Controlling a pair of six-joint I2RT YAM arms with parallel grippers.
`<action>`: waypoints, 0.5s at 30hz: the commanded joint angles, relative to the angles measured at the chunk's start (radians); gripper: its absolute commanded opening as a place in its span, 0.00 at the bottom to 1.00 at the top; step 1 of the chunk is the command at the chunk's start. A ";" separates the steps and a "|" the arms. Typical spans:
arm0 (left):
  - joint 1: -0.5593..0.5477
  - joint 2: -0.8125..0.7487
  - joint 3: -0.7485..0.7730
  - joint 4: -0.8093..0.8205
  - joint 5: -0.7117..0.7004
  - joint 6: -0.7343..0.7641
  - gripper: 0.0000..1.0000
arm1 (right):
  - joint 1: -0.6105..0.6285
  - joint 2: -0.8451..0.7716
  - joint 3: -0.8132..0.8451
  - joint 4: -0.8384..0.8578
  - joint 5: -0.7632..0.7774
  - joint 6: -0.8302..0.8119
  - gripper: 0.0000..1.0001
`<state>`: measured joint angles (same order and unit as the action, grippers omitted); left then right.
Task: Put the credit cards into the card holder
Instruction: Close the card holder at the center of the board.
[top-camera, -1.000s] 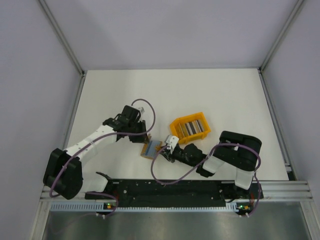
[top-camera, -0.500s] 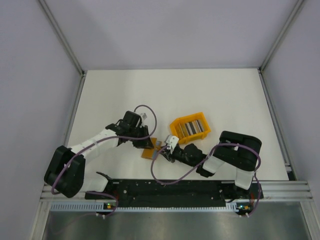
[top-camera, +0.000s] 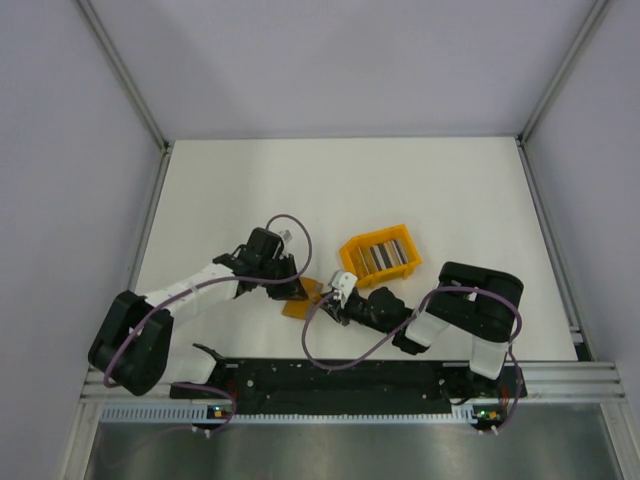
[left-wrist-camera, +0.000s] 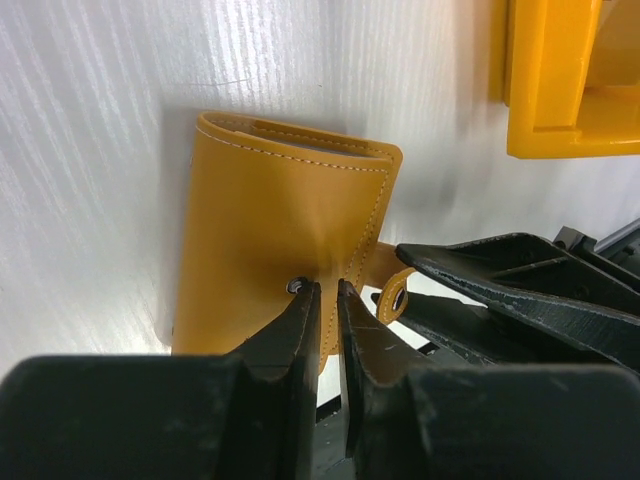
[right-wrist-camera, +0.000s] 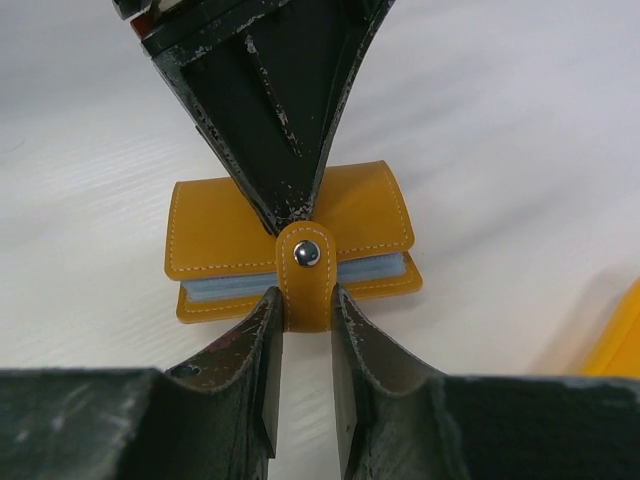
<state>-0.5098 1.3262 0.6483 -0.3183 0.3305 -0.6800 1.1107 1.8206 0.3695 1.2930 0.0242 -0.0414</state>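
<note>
Card holder (top-camera: 303, 298): mustard-orange, folded shut, lying flat on the white table (top-camera: 420, 190) between the two grippers, toward the near edge. Blue-grey lining (right-wrist-camera: 232, 290) is showing along its open side. Its clasp tab (right-wrist-camera: 306, 292), carrying a metal snap (right-wrist-camera: 306, 254), is folding up over that edge. Right gripper (right-wrist-camera: 305, 310): reaching in from the right, its two fingers are standing narrowly apart and pressing against either side of the tab, so that it is gripping the holder by the tab. Left gripper (left-wrist-camera: 322, 290): coming in from the left, its fingers are drawn almost together with only a thin slit between them, the tips resting on the holder's top cover beside the snap; whether they are pinching anything cannot be told. Credit cards (top-camera: 384, 257): black, white and grey, standing as a striped row inside the bright orange bin (top-camera: 349, 254), which is sitting just beyond and to the right of the holder, apart from it.
</note>
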 joint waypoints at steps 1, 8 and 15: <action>0.001 0.027 0.014 0.015 0.050 0.054 0.17 | 0.011 0.003 0.034 0.318 -0.020 0.018 0.10; -0.003 0.038 -0.027 -0.007 0.065 0.077 0.16 | 0.011 0.019 0.031 0.302 -0.021 0.090 0.16; -0.012 0.042 -0.078 0.065 0.085 0.031 0.15 | 0.012 -0.047 0.091 0.008 -0.110 0.167 0.21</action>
<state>-0.5125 1.3575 0.6064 -0.2802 0.4324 -0.6384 1.1107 1.8359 0.3851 1.2697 -0.0216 0.0555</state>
